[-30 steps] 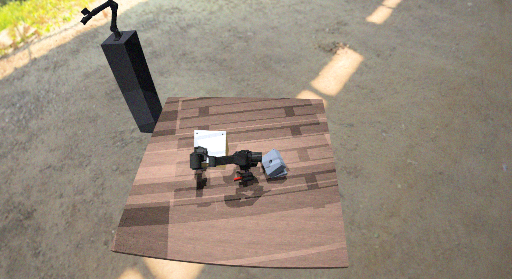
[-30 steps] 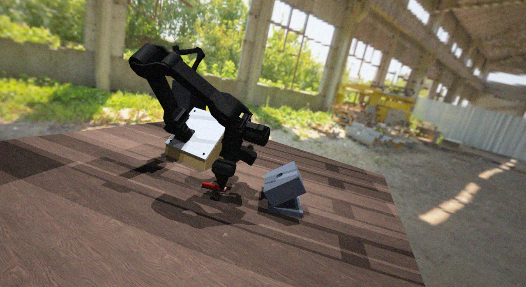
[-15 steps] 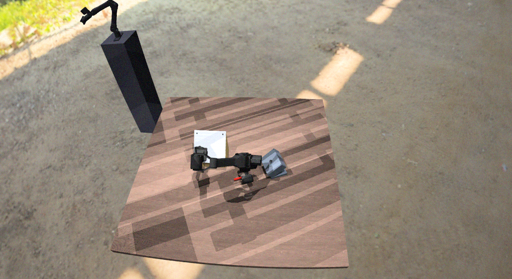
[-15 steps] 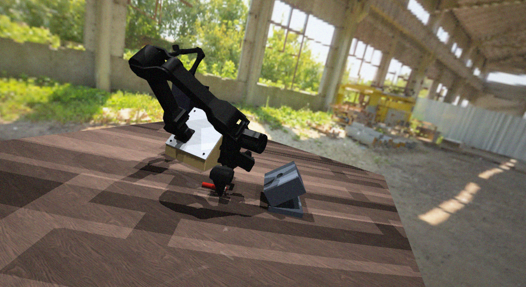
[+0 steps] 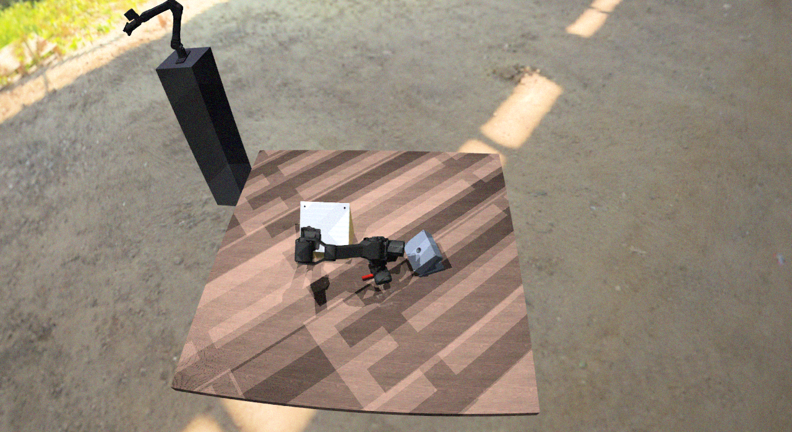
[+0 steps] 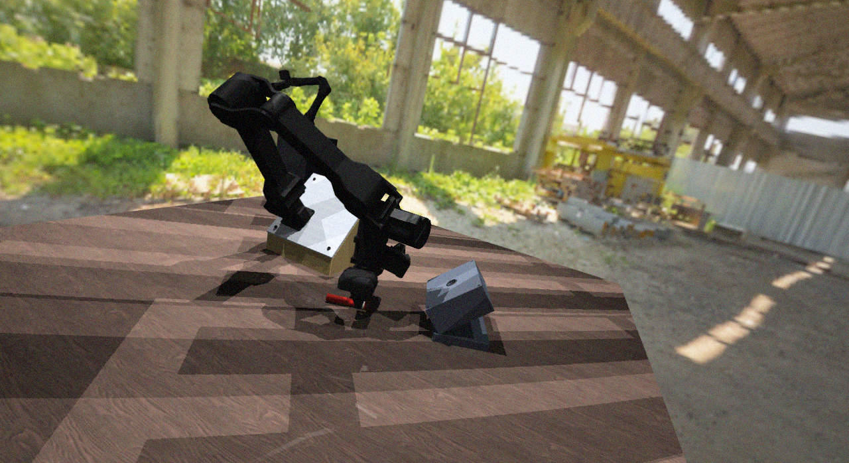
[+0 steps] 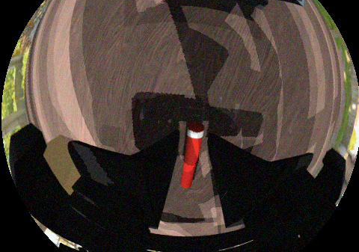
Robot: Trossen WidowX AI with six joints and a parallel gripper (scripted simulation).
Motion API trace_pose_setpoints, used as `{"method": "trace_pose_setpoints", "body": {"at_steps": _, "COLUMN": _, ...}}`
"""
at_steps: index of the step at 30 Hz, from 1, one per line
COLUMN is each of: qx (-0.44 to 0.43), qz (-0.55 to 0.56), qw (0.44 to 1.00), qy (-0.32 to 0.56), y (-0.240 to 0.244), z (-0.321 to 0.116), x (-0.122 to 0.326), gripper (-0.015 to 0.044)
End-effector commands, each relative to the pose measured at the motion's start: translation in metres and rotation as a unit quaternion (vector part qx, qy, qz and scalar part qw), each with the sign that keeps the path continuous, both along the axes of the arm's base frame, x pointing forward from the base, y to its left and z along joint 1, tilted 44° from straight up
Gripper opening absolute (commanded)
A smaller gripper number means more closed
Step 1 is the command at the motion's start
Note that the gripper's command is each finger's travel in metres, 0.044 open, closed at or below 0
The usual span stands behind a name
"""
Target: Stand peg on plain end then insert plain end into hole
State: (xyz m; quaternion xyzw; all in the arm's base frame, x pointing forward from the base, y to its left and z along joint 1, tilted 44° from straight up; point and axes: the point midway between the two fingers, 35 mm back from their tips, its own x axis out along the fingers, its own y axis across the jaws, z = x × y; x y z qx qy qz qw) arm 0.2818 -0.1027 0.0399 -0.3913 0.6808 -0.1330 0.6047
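Lying flat, a slim red peg [image 5: 367, 276] [image 6: 339, 300] [image 7: 191, 155], white-banded near one end, hand [image 5: 380, 278] [image 6: 361, 308] [image 7: 194, 137] partly open around it, ungripped.

Surface [image 5: 443, 330] [image 6: 225, 395] [image 7: 149, 57]: wood-patterned, striped.
Bearing directly: grey sloped panel unit [image 5: 422, 253] [image 6: 459, 297]; red peg [image 5: 367, 276] [image 6: 339, 300] [image 7: 191, 155], position relative to surface unclear.
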Motion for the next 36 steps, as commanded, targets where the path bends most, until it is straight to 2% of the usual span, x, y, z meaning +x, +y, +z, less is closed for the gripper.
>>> {"method": "trace_pose_setpoints", "body": {"at_steps": 1, "qx": -0.002, "qz": 0.002, "qw": 1.000, "qy": 0.001, "y": -0.0004, "z": 0.0000, "x": -0.0001, "gripper": 0.0110}}
{"method": "trace_pose_setpoints", "body": {"at_steps": 6, "qx": -0.002, "qz": 0.002, "qw": 1.000, "qy": 0.001, "y": -0.0004, "z": 0.0000, "x": -0.0001, "gripper": 0.0110}}
{"method": "trace_pose_setpoints", "body": {"at_steps": 15, "qx": -0.002, "qz": 0.002, "qw": 1.000, "qy": 0.001, "y": -0.0004, "z": 0.0000, "x": -0.0001, "gripper": 0.0050}}
{"method": "trace_pose_setpoints", "body": {"at_steps": 36, "qx": 0.026, "qz": 0.045, "qw": 0.998, "qy": -0.045, "y": 0.0047, "z": 0.0077, "x": -0.0054, "gripper": 0.0049}}
